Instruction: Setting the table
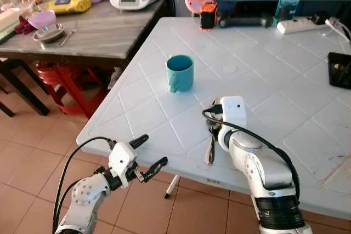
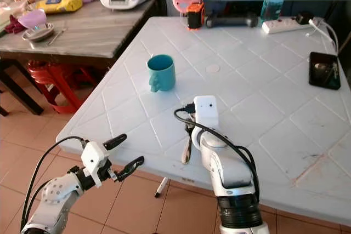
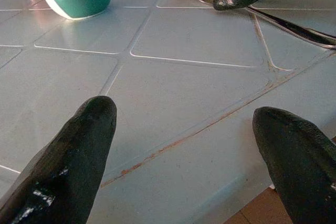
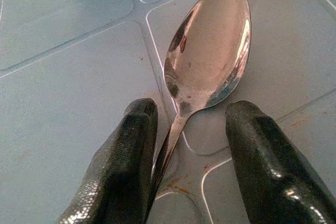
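The right tool (image 4: 189,166) sits low over the white bench (image 1: 285,102), its two black fingers (image 4: 123,166) spread on either side of a metal spoon (image 4: 210,61). The spoon lies flat on the bench, its neck running between the fingers and close against one of them, its bowl just ahead of the fingertips. The other finger does not touch the spoon. Farther ahead of this tool stands a teal mug (image 1: 180,73), upright, well apart from the spoon. The left tool (image 1: 147,154) hangs off the bench's near edge, fingers spread wide and holding nothing, pointing in toward the spoon.
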Robot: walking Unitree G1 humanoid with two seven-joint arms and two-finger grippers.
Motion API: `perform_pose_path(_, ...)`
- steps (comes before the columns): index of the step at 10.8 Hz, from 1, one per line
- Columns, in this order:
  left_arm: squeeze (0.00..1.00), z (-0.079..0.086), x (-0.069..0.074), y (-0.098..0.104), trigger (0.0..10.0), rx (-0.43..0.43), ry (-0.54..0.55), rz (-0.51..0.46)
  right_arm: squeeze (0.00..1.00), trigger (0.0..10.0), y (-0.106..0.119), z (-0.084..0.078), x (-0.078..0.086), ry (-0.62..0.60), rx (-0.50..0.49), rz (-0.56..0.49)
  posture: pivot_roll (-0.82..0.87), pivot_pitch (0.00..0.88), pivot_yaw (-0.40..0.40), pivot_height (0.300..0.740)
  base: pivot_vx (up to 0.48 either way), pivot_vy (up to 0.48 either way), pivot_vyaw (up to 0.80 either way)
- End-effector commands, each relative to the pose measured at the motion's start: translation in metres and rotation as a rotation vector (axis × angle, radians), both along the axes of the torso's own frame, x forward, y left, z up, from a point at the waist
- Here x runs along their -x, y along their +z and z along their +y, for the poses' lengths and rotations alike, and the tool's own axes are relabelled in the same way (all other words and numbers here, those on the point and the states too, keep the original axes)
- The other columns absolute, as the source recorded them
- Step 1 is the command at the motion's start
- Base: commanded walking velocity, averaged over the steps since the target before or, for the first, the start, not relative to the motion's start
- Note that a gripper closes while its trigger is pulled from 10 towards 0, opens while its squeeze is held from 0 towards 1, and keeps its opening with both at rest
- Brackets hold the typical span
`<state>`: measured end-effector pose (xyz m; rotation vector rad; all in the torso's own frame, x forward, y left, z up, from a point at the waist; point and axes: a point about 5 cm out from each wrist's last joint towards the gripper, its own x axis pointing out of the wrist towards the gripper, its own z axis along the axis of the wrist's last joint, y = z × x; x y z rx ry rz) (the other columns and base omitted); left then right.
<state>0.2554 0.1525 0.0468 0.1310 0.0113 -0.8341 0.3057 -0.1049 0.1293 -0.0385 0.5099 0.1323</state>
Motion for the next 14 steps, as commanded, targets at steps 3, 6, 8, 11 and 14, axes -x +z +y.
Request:
perform_pose_path(3, 0.00, 0.000, 0.011, -0.025, 10.0, -0.072, -0.028, 0.116, 0.00, 0.0, -0.043, -0.002, 0.017, -0.001, 0.007, 0.194, -0.10, 0.131, 0.151, 0.740, 0.000, 0.000, 0.00)
perform_pose_path(6, 0.00, -0.009, 0.011, -0.025, 10.0, -0.066, -0.039, 0.109, 0.00, 0.0, -0.050, -0.012, 0.018, -0.020, 0.049, 0.184, -0.11, 0.133, 0.156, 0.740, 0.000, 0.000, 0.00)
perform_pose_path(8, 0.00, -0.013, 0.010, -0.020, 10.0, -0.056, -0.052, 0.086, 0.00, 0.0, -0.050, -0.022, 0.016, -0.016, 0.129, 0.133, -0.10, 0.138, 0.162, 0.740, 0.000, 0.000, 0.00)
perform_pose_path(11, 0.00, -0.010, 0.010, -0.017, 10.0, -0.060, -0.048, 0.079, 0.00, 0.0, -0.050, -0.036, 0.010, -0.039, 0.162, 0.099, -0.10, 0.144, 0.165, 0.740, 0.000, 0.000, 0.00)
perform_pose_path(14, 0.00, -0.011, 0.006, -0.013, 10.0, -0.044, -0.029, 0.056, 0.00, 0.0, -0.033, -0.036, -0.006, -0.035, 0.166, -0.042, -0.10, 0.139, 0.164, 0.740, 0.000, 0.000, 0.00)
